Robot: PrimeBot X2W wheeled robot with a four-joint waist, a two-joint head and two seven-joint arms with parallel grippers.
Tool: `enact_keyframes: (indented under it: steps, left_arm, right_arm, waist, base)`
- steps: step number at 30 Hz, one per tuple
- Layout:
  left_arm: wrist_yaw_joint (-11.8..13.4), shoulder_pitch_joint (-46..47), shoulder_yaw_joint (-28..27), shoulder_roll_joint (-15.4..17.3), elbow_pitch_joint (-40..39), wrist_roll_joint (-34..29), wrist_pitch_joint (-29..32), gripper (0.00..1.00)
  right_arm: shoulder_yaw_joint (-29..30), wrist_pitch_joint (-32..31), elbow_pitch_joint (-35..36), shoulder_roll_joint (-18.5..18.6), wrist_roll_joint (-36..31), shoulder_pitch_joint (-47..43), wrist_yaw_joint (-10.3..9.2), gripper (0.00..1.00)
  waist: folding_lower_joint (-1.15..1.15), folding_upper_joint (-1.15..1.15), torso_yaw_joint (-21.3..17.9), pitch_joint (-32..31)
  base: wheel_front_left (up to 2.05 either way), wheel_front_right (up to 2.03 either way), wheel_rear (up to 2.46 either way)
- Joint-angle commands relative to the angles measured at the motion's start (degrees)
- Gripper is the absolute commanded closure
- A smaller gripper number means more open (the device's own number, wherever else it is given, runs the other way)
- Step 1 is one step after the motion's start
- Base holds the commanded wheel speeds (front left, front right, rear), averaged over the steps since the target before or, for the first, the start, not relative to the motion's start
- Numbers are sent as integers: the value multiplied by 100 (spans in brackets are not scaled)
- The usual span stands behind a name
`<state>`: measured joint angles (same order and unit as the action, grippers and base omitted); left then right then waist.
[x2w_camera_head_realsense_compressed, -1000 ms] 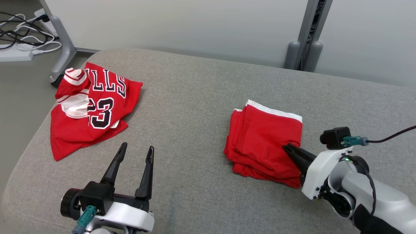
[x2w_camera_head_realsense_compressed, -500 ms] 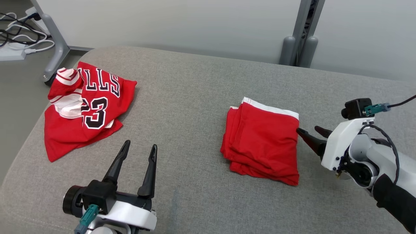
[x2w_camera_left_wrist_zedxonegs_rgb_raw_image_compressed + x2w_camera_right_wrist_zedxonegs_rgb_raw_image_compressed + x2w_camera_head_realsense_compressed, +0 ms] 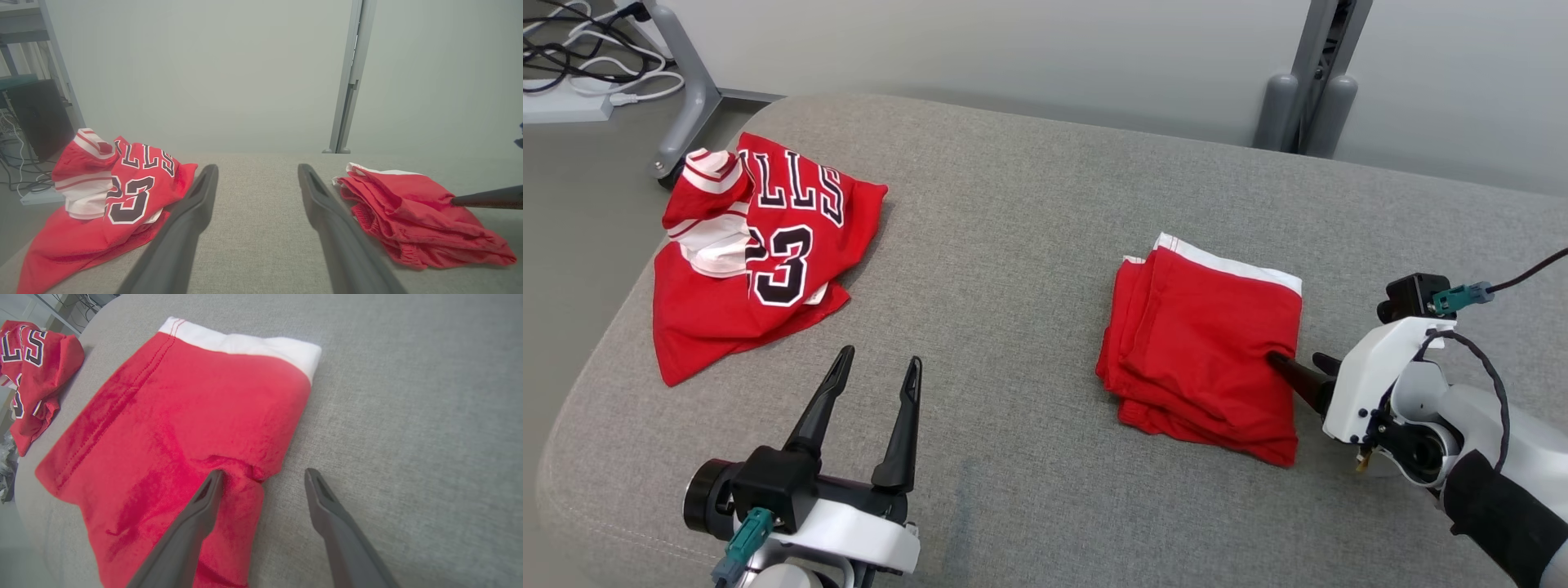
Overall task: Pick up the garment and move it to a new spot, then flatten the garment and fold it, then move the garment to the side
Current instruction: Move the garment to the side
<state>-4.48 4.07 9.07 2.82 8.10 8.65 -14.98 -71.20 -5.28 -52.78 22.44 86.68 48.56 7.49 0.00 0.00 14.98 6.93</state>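
Jaws apart, right gripper (image 3: 263,473) straddles garment (image 3: 1209,359) edge; white waistband (image 3: 1233,265) points away

The left hand (image 3: 880,357) and right hand (image 3: 1294,358) each carry two long tapered dark fingers (image 3: 900,425) on white shells (image 3: 1368,367), with black camera blocks (image 3: 1409,296), teal plugs (image 3: 1454,298) and a dark cable (image 3: 1527,273).

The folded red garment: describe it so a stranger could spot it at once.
On the wide grey cushion, look at its right half, just ahead of the right gripper. There lies the folded red garment, a neat stack with a white band along its far edge. Unlike the crumpled red jersey on the left, it bears no lettering or number.
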Motion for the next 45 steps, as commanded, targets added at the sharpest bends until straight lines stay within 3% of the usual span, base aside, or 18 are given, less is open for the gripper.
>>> enact_keyframes:
  steps: [1, 11, 12, 13, 14, 15, 16, 17, 32, 45]
  left_arm:
    - [-14, 104, -15, 18, 0, 14, -16, 0]
    - [-37, 162, 10, 17, 11, 47, -16, 0]
    - [-38, 177, 15, 18, 10, 54, -16, 0]
    - [-39, 190, 21, 18, 14, 58, -16, 0]
    - [-38, 196, 26, 18, 18, 62, -16, 0]
    - [-36, 200, 29, 18, 23, 52, -16, 0]
    - [-33, 203, 31, 18, 27, 49, -16, 0]
    - [-28, 206, 27, 18, 31, 51, -16, 0]
    - [-37, 134, -99, 18, -3, -44, -16, 0]
    - [-118, 252, -173, 20, -102, -222, -16, 0]
  right_arm:
    - [31, 39, -54, -23, 58, -86, 0, 0]
    - [178, 111, -289, -319, 258, -90, 0, 0]
    - [190, 114, -293, -348, 263, -83, 0, 7]
    - [196, 118, -296, -374, 270, -79, 0, 26]
    - [200, 127, -302, -389, 272, -72, 0, 53]
    - [206, 125, -300, -390, 272, -66, 0, 62]
    - [205, 143, -287, -387, 260, -59, 0, 89]
    - [200, 163, -277, -388, 237, -53, 0, 100]
    - [2, 208, 296, 27, -190, 174, 0, 100]
    - [-165, -83, 337, 728, -856, 782, 0, 100]
  waist:
    - [0, 0, 26, 27]
    - [0, 0, 83, 157]
    - [0, 0, 88, 168]
    - [0, 0, 92, 179]
    - [0, 0, 96, 186]
    - [0, 0, 99, 192]
    - [0, 0, 100, 197]
    - [0, 0, 97, 198]
    - [0, 0, -428, 115]
    - [0, 0, -960, 275]
  base:
    - [0, 0, 0]
    - [0, 0, 0]
    - [0, 0, 0]
    - [0, 0, 0]
    - [0, 0, 0]
    - [0, 0, 0]
    - [0, 0, 0]
    - [0, 0, 0]
    - [0, 0, 0]
    - [0, 0, 0]
